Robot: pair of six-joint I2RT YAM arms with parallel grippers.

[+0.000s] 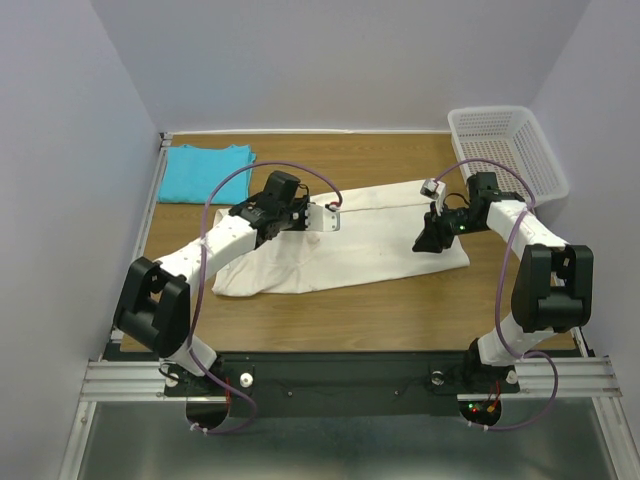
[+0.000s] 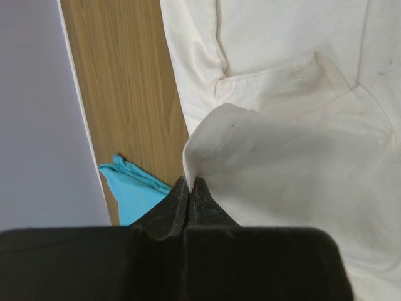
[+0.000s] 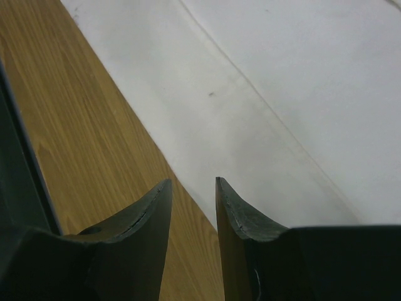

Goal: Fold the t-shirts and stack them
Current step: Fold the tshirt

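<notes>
1. The large cream off-white cotton t-shirt point(image 1: 370, 245) lies spread as a wide band across the middle of the wooden worktop point(image 1: 330, 310), bunched at its left end. It is not yet a compact fold, so the step in hand appears to be an early fold of this shirt.
2. The smaller bright turquoise cotton t-shirt point(image 1: 205, 172) lies flat at the far left corner, close beside the cream one. It is already folded.
3. The left gripper point(image 2: 190, 188) is clenched on a hemmed edge of the cream shirt, holding that flap raised above the cloth beneath.
4. The right gripper point(image 3: 193, 188) is released, its jaws apart with nothing between them. It hangs over the shirt near its front border, where cloth meets bare wood.
5. The next move probably calls for the right gripper to descend and pinch that border. Both arms could then carry the cloth across together, since a one-sided pull would likely skew the fold.
6. Only the left wrist view shows the pinch itself, the stitched hem and faint grey marks on the cloth. Only the right wrist view confirms the empty gap. Only the top view shows the whole layout and the white perforated plastic basket point(image 1: 505, 145) at the far right corner.
</notes>
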